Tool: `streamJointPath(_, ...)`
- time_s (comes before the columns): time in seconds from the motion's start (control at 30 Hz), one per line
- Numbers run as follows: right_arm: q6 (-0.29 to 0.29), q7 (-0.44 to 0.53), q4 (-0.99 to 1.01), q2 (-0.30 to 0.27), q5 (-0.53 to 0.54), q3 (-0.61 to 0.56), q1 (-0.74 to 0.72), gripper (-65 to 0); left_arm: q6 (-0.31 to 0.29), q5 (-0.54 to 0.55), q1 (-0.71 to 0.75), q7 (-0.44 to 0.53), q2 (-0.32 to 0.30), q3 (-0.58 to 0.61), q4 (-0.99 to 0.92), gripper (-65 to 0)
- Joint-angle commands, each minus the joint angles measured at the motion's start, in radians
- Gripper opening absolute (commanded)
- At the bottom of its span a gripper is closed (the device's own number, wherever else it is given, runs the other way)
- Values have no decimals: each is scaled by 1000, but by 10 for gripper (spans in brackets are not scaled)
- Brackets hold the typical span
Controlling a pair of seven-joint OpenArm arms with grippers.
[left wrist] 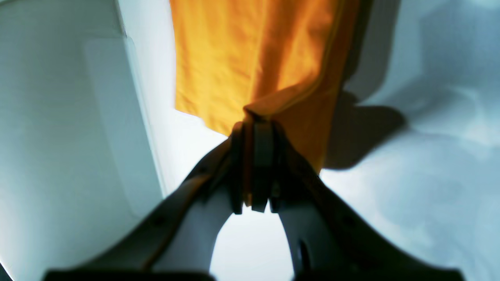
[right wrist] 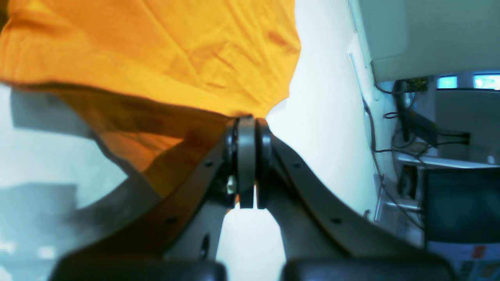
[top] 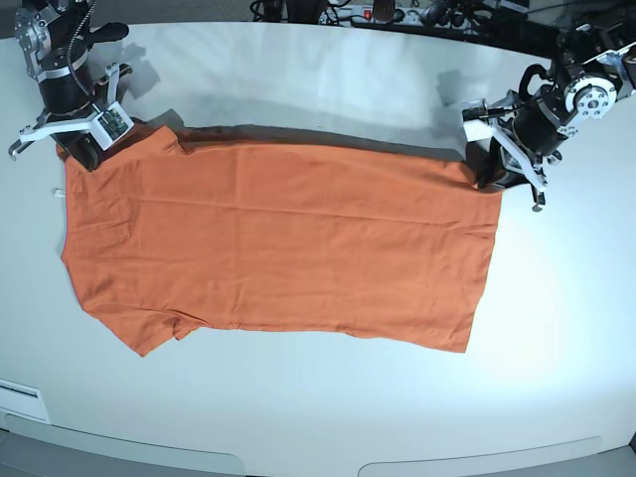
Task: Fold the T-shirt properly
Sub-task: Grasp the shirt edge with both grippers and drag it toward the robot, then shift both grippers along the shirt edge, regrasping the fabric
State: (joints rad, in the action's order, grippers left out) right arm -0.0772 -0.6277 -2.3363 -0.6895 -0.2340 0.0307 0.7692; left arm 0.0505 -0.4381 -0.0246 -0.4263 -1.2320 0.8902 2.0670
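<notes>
On the white tabletop [top: 298,417] lies the orange T-shirt [top: 278,258], spread lengthwise, its thin fabric matte and softly creased, one short sleeve jutting toward the near edge. The far edge is raised off the surface at both ends. The left gripper [left wrist: 254,125], dark fingers pressed together, pinches a hemmed corner that bunches into a ridge. The right gripper [right wrist: 247,121], likewise clamped, nips the fabric edge at the sleeve end; the cloth drapes below it in shadowed folds. Cables [right wrist: 384,132] hang beyond the table.
</notes>
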Motion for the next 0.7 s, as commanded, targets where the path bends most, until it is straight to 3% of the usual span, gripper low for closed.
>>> streamJointPath(0.0, 13, 30, -17, -12, -3, 19, 0, -650, 21, -31, -9, 8, -8, -8, -8, -650)
streamJointPath(0.2, -10, 81, -17, -11, 52, 29, 0, -650, 21, -48, -9, 7, 51, -8, -48, -650)
streamJointPath(0.5, -35, 129, 8, -11, 127, 28, -40, -650, 22, -100, -18, 11, 75, -8, -48, -650)
streamJointPath(0.67, -47, 139, 120, -11, 192, 28, -142, -650, 22, -77, -65, 11, 84, -8, -48, -650)
